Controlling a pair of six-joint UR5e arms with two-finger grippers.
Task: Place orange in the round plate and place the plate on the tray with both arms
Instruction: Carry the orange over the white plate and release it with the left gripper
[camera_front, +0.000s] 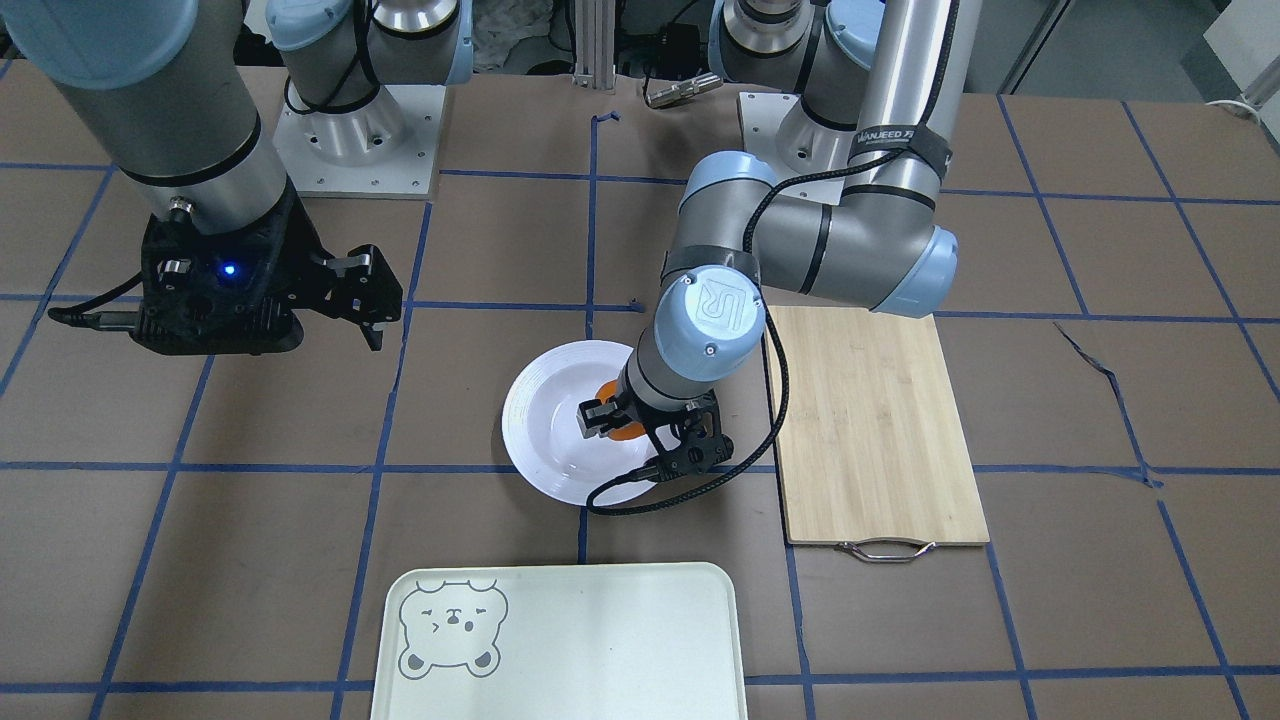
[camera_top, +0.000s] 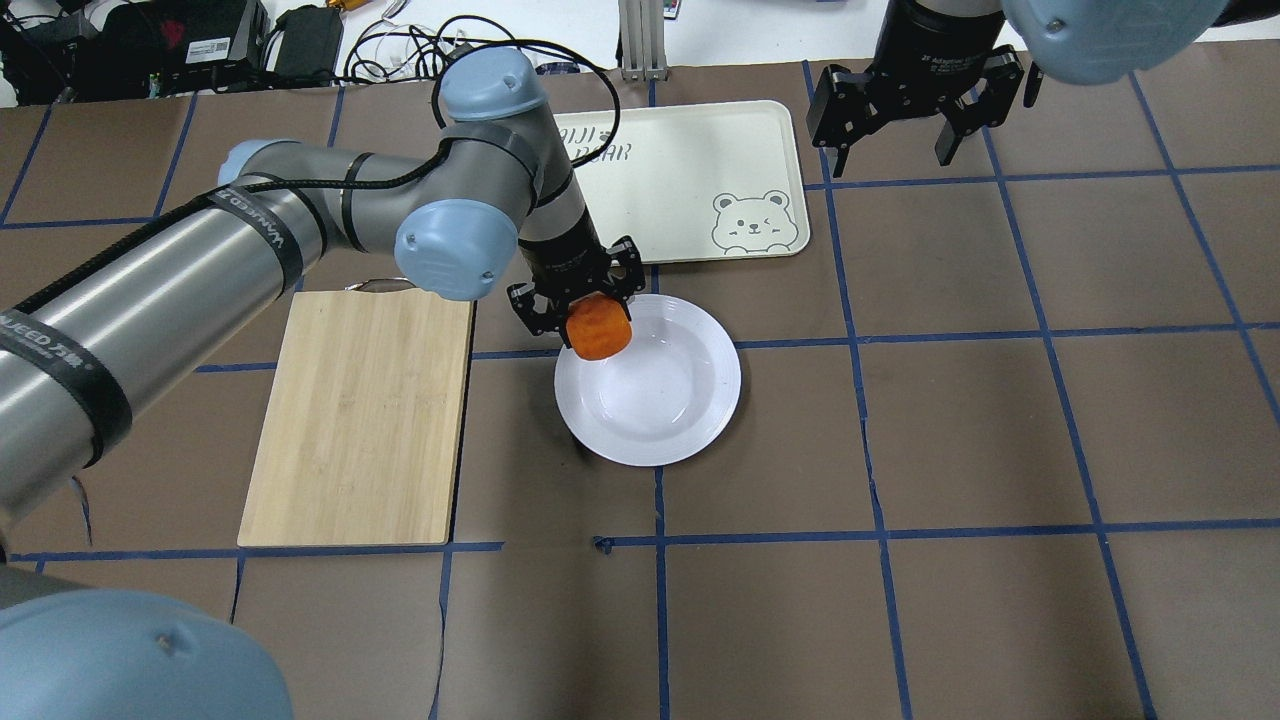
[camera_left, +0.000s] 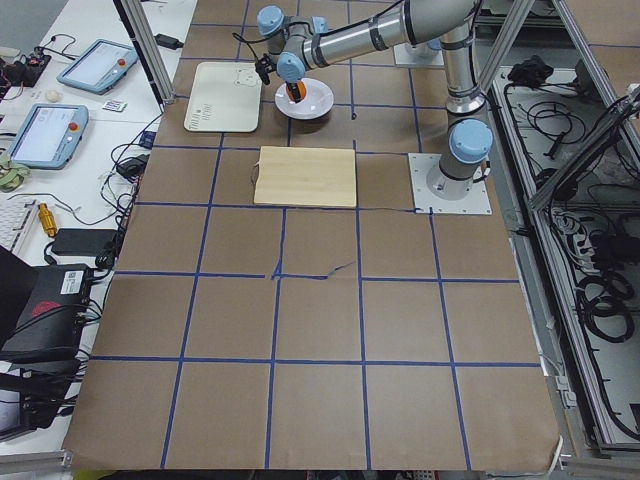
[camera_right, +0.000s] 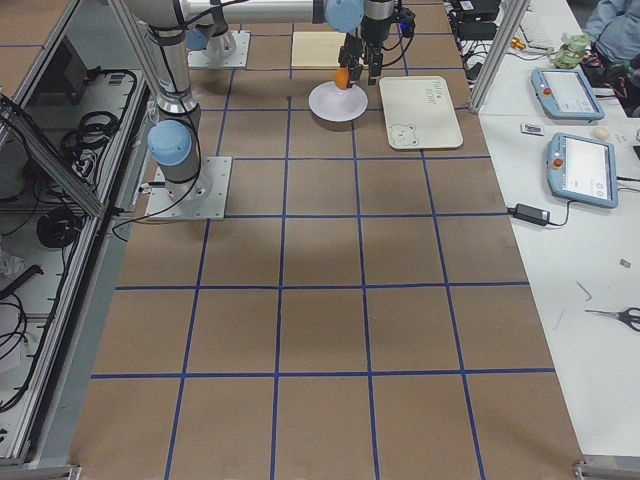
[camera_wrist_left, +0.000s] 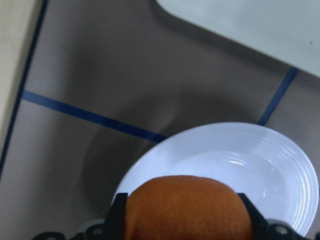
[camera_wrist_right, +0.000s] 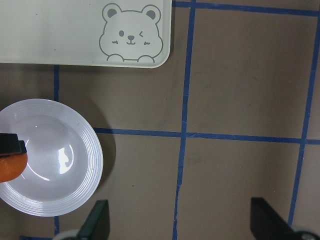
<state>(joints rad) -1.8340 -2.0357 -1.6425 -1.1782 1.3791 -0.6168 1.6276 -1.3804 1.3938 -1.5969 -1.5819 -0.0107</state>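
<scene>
My left gripper (camera_top: 590, 310) is shut on the orange (camera_top: 598, 327), holding it just above the far-left rim of the white round plate (camera_top: 690, 420). From the left wrist camera the orange (camera_wrist_left: 187, 207) fills the space between both fingers, with the plate (camera_wrist_left: 260, 160) beneath it. The cream tray (camera_top: 690, 160) with its bear face lies beyond the plate, apart from it. My right gripper (camera_top: 895, 145) hangs open and high, off the tray's right end, holding nothing. In the front-facing view the orange (camera_front: 615, 412) is mostly hidden behind the left wrist.
A bamboo cutting board (camera_top: 360, 420) with a metal handle lies left of the plate. Brown table covering with blue tape lines surrounds everything. Cables and electronics (camera_top: 200, 40) sit past the table's far edge.
</scene>
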